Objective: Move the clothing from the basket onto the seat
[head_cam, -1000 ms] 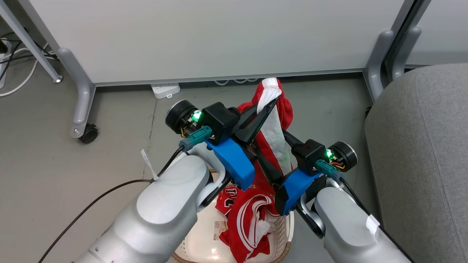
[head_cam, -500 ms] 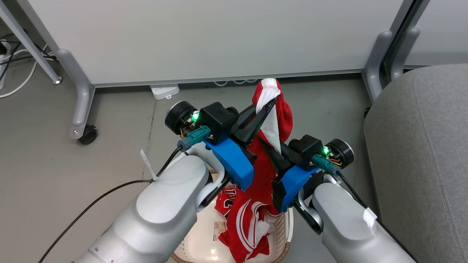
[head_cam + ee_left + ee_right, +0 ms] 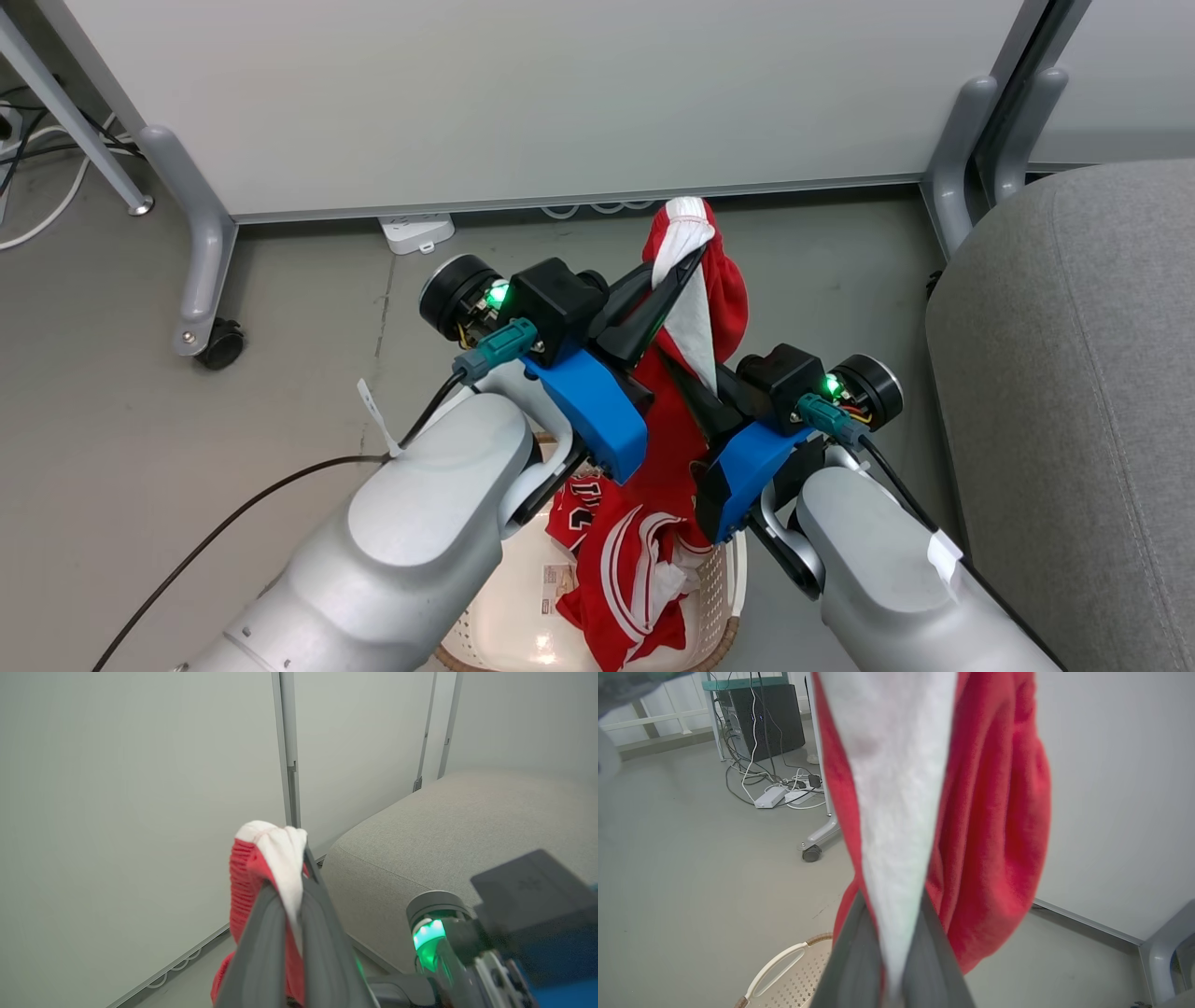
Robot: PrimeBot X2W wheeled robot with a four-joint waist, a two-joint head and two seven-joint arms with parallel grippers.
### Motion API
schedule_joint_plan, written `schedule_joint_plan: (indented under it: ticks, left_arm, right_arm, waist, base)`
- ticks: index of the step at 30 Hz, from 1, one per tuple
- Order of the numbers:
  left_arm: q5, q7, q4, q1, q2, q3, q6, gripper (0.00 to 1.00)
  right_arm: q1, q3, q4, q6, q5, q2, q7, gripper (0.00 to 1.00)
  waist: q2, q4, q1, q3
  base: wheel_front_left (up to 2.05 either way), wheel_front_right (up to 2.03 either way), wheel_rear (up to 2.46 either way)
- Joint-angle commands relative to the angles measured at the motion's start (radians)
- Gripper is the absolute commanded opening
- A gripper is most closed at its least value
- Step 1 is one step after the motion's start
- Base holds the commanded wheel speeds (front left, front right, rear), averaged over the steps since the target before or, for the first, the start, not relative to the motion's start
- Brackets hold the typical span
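Observation:
A red garment with a white edge (image 3: pixel 724 299) hangs above the basket, and both grippers hold it. My left gripper (image 3: pixel 695 257) is shut on its top fold, also seen in the left wrist view (image 3: pixel 292 872). Lower down, my right gripper (image 3: pixel 686 387) is shut on the white strip of the garment (image 3: pixel 990 835), which passes between its fingers (image 3: pixel 859 952). Another red garment with white stripes (image 3: pixel 625 569) lies in the cream basket (image 3: pixel 724 579), partly hidden under my arms. The grey seat (image 3: pixel 1074 373) is at the right.
A white partition (image 3: pixel 560 93) on castored legs (image 3: pixel 201 280) stands just beyond the garment. A power strip (image 3: pixel 415 231) lies at its foot. Cables and a dark computer tower (image 3: pixel 761 718) sit further off on the grey floor.
My right gripper has shut on the lower part of the hanging garment. The left gripper keeps its hold in place.

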Motion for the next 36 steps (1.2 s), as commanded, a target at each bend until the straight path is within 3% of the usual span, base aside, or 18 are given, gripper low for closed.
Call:
schedule_joint_plan:
  ticks: [1, 2, 3, 21, 36]
  left_arm:
    - [-0.006, -0.007, 0.003, -0.010, 0.004, -0.002, 0.004, 0.00]
    - [-0.007, -0.007, 0.004, -0.010, 0.003, -0.001, 0.004, 0.74]
    - [-0.007, -0.008, 0.005, -0.011, 0.003, -0.001, 0.005, 1.00]
    - [-0.009, -0.009, 0.005, -0.025, 0.018, -0.005, 0.021, 1.00]
    - [-0.003, 0.007, -0.025, -0.030, 0.048, -0.022, 0.032, 1.00]
  right_arm:
    - [-0.015, 0.003, -0.002, -0.001, 0.004, -0.001, -0.001, 0.00]
    - [-0.015, 0.004, -0.002, -0.001, 0.003, -0.001, -0.001, 0.00]
    - [-0.016, 0.004, -0.002, -0.001, 0.004, -0.001, -0.001, 0.00]
    - [-0.023, -0.029, -0.016, -0.001, -0.001, -0.001, -0.001, 0.00]
    - [-0.009, -0.187, -0.085, -0.001, -0.049, -0.001, -0.001, 0.00]
  waist:
    - [0.0000, 0.000, -0.0001, 0.002]
    - [0.0000, 0.000, -0.0001, 0.003]
    - [0.0000, 0.000, -0.0001, 0.004]
    - [0.0000, -0.035, -0.0001, 0.027]
    - [0.0000, -0.213, -0.0001, 0.086]
  base:
    - [0.00, 0.00, 0.00]
    - [0.00, 0.00, 0.00]
    - [0.00, 0.00, 0.00]
    - [0.00, 0.00, 0.00]
    - [0.00, 0.00, 0.00]
